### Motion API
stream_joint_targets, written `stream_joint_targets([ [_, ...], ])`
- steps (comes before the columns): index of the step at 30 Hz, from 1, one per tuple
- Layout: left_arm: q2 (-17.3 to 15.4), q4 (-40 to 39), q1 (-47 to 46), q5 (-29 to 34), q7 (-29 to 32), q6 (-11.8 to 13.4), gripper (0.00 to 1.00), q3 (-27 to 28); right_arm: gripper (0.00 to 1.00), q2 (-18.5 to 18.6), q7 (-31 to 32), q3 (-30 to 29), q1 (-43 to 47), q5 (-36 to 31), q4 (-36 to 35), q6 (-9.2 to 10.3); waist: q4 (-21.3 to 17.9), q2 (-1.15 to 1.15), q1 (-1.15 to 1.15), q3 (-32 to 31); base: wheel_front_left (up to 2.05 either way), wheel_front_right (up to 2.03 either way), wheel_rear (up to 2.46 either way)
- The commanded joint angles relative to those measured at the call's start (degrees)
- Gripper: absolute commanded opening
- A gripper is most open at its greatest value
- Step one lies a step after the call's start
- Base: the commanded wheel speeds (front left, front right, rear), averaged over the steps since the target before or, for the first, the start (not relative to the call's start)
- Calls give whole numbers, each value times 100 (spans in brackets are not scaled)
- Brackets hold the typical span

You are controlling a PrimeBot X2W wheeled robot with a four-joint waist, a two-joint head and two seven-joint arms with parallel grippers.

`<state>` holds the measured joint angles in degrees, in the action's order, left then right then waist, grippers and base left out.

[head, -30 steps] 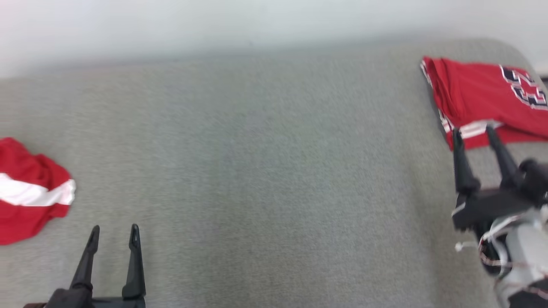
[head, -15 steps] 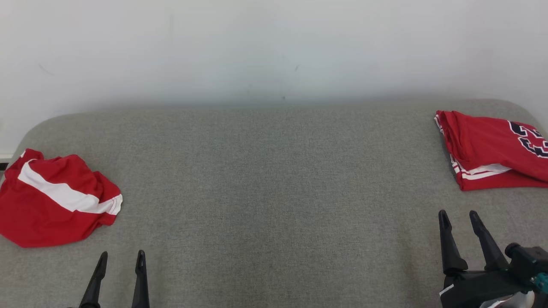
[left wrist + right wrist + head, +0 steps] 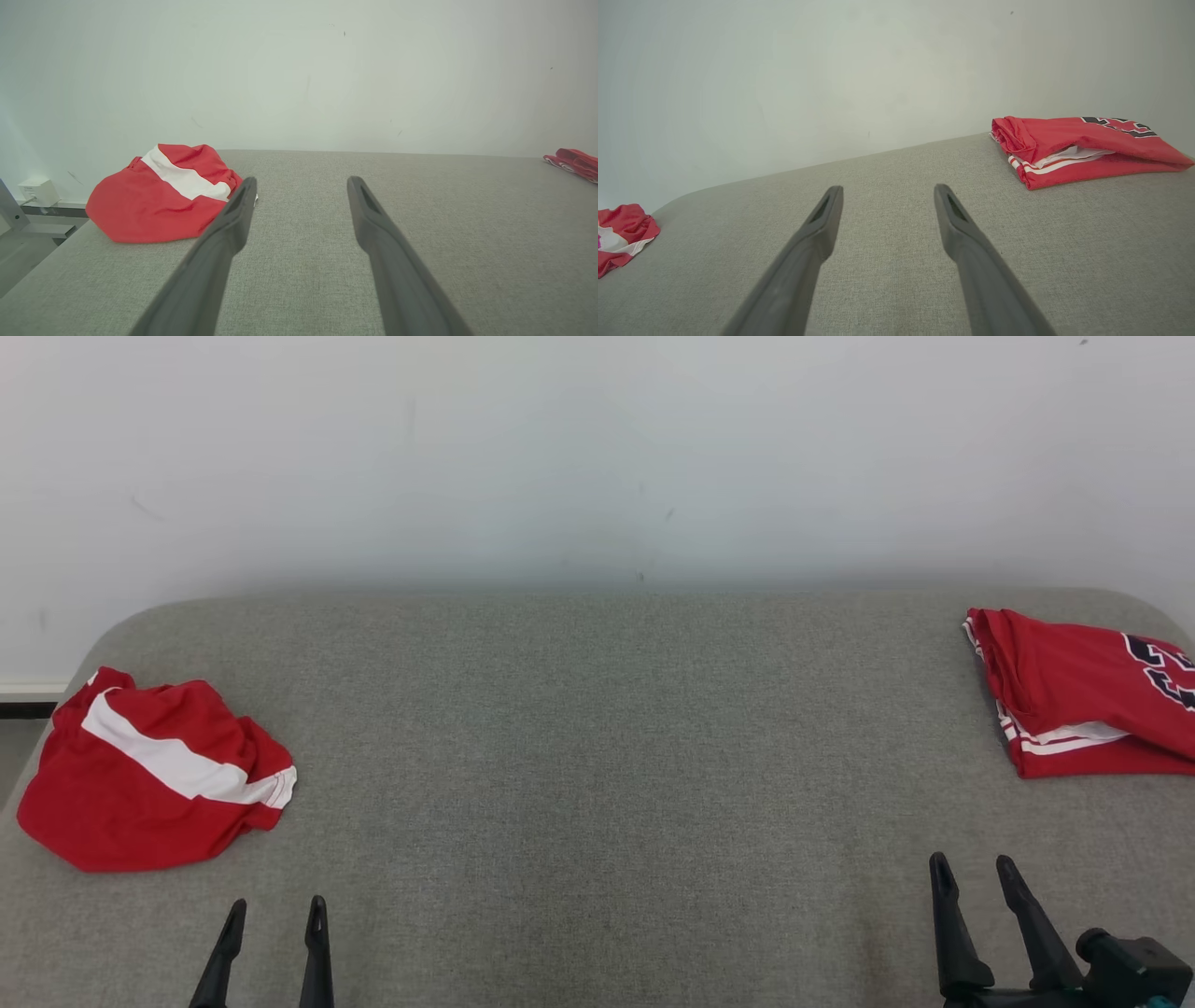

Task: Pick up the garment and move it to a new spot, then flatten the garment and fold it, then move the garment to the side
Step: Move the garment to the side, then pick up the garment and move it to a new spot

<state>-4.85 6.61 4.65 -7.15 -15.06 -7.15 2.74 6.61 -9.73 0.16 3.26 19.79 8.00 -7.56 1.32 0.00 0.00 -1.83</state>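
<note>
Pad (image 3: 597, 756): R gripper (image 3: 971, 866) farther from jersey (image 3: 1064, 691)

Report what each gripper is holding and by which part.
Nothing is held: the left gripper and the right gripper both stand open and empty.

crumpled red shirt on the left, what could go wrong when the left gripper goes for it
The shirt lies bunched by the left edge of the table: a nudge from the open left gripper might push it off. A pinch may catch several layers, making flattening harder.
</note>
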Motion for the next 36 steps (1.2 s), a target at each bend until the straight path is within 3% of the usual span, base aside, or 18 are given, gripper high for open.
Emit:
stream_joint_targets([
  [1,5,23,25,-33,-15,-36,100,2,100,-34,10,6,76,-76,-33,15,16,0,0,-14,0,0,0],
  [29,-72,191,-62,49,-15,-29,100,-50,100,-269,62,2,298,-444,-42,15,67,0,0,-80,0,0,0],
  [36,-92,267,-127,11,-15,-30,100,-27,100,-292,71,-7,331,-412,-41,16,311,0,0,-91,0,0,0],
])
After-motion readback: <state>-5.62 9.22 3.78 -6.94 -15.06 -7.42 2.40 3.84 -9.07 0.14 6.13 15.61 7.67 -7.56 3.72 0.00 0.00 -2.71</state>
